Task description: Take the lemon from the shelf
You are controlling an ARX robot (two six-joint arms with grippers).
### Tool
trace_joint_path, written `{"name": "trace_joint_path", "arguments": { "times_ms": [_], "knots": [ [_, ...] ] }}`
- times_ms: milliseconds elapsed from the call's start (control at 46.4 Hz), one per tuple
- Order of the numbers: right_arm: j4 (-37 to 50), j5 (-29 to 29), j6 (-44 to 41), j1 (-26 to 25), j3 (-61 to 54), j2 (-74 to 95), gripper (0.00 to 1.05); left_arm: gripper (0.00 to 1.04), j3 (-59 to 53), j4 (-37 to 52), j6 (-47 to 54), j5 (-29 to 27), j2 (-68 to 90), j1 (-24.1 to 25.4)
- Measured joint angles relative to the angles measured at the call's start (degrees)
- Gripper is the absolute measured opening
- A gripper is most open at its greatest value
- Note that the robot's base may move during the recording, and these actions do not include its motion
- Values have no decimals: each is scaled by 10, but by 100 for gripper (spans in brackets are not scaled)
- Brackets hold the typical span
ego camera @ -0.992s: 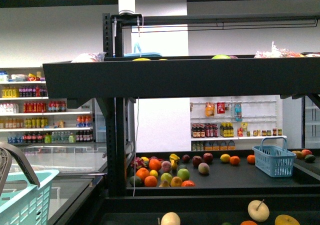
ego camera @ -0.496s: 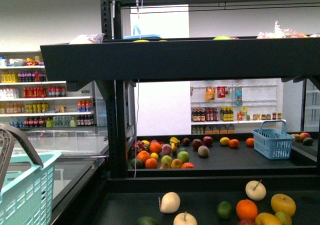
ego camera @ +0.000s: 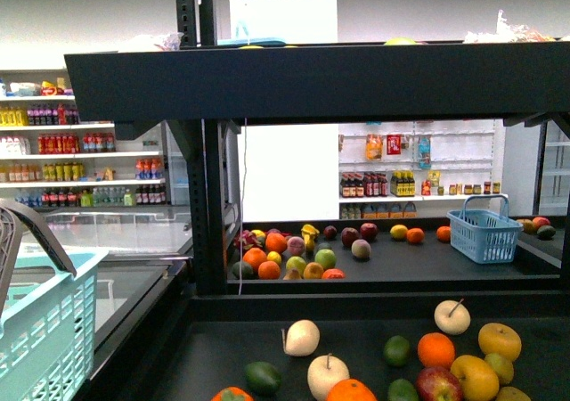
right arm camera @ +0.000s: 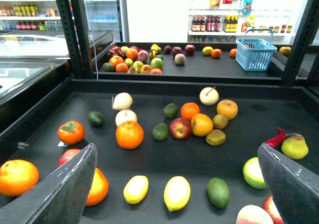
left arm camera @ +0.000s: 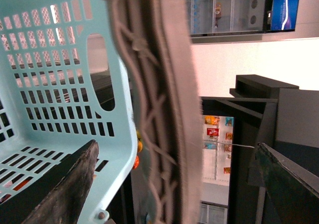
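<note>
The shelf [ego camera: 209, 205] is a black metal-framed stand in a shop. It has a slanted upper tier and flat dark trays scattered with loose fruit. Behind it are white wall shelves [ego camera: 80, 165] of bottles, and on the far tray stands a blue basket [ego camera: 485, 234].

In the right wrist view, 2 lemons lie on the near tray [right arm camera: 239, 154], close to its front edge. The larger lemon [right arm camera: 176, 192] lies flat with its long axis running roughly front to back. One tip points at the right gripper [right arm camera: 176, 147] and the other toward the fruit further in. The smaller lemon [right arm camera: 135, 189] is just beside it, apart, with its axis slightly slanted. An avocado [right arm camera: 218, 191] lies on the larger lemon's other side, and an orange [right arm camera: 129, 134] sits further back.

The right gripper's jaws are spread wide and empty above the tray. The left gripper [left arm camera: 175, 145] is also spread wide. The grey handle [left arm camera: 159, 109] of a turquoise basket [left arm camera: 55, 84] passes between its fingers, and I cannot tell whether it touches them.
</note>
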Motion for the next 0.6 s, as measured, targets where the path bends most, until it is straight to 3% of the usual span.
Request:
{"name": "trace_joint_path", "arguments": {
  "times_ms": [194,539,604],
  "knots": [
    [0,0,0,0,0,0,97,96,23,-7,11,-16,35,-5],
    [0,0,0,0,0,0,97,25,31,1,38,-15,35,-9],
    [0,0,0,0,0,0,97,18,32,2,11,-15,35,-9]
  ]
}}
